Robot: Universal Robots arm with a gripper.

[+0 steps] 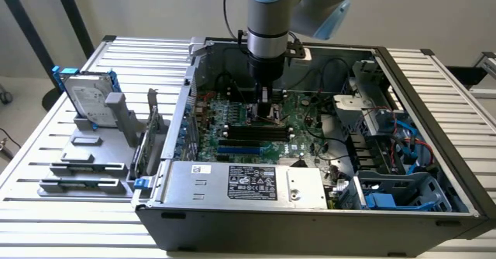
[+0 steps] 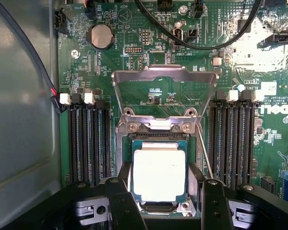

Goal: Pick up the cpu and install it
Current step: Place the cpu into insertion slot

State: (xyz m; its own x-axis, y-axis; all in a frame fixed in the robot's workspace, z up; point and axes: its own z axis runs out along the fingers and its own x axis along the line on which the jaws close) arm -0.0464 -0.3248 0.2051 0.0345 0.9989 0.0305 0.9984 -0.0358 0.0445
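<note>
The cpu (image 2: pixel 159 165), a small square chip with a silver-grey top and a green rim, sits between my two black fingers (image 2: pixel 123 201), whose pads press against its opposite edges. My gripper (image 2: pixel 161 184) is shut on it, directly over the motherboard's socket (image 2: pixel 158 128). The socket's metal load plate (image 2: pixel 164 75) is flipped up and open. Whether the chip rests in the socket or hovers just above it, I cannot tell. In the exterior view my gripper (image 1: pixel 268 114) reaches straight down into the open computer case (image 1: pixel 310 212), at the middle of the green motherboard (image 1: pixel 298 125).
Black memory slots (image 2: pixel 89 143) flank the socket on both sides. Black cables (image 2: pixel 192 43) cross the board beyond it. A silver power supply (image 1: pixel 244 180) fills the case's near side. On the exterior view's left, a hard drive with blue rails (image 1: pixel 87 99) stands among grey holder blocks (image 1: pixel 85 169).
</note>
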